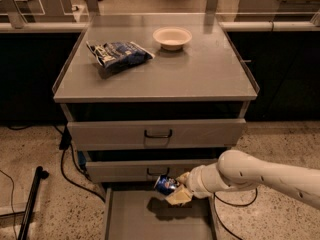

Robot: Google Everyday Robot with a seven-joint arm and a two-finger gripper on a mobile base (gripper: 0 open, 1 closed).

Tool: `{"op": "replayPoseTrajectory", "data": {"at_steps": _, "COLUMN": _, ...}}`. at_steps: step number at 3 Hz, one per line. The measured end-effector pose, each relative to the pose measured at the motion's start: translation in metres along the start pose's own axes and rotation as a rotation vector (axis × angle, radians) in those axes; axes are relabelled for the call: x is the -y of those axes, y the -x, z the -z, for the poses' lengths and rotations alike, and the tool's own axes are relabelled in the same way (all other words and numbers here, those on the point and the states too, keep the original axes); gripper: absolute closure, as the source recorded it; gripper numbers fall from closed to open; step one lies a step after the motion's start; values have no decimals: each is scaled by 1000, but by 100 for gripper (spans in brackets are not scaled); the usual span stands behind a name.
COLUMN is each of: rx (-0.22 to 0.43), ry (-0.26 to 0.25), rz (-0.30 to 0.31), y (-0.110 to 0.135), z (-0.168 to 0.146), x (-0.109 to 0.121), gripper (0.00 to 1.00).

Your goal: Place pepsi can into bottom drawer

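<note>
The pepsi can [164,184], blue with a silvery end, is held tilted on its side in my gripper [176,189] above the bottom drawer. The gripper's pale fingers [179,197] are closed around the can's right part. The bottom drawer [125,219] is pulled open at the frame's lower edge, a shallow grey tray with thin side walls. The can hangs over the drawer's back middle and casts a shadow on its floor. My white arm [260,174] reaches in from the lower right.
A crinkled blue chip bag [118,54] and a white bowl [172,37] lie on the cabinet top [200,74]. Two upper drawers with dark handles [158,134] are closed. Cables [67,169] and a dark pole [30,204] lie on the floor at left.
</note>
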State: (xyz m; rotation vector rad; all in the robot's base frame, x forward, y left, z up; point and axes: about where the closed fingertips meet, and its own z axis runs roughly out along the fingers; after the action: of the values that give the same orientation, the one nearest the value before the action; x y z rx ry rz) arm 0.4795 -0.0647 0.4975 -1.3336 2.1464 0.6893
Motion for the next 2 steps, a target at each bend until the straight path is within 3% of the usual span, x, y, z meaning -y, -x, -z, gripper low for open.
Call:
{"op": "replayPoseTrajectory", "data": {"at_steps": 1, "rx": 3, "ry": 3, "rz": -9, "y": -18, "z": -33, "x": 13, "gripper": 100}}
{"op": "replayPoseTrajectory", "data": {"at_steps": 2, "rx": 37, "ry": -34, "rz": 14, "y": -41, "z": -63, "x": 26, "gripper": 100}}
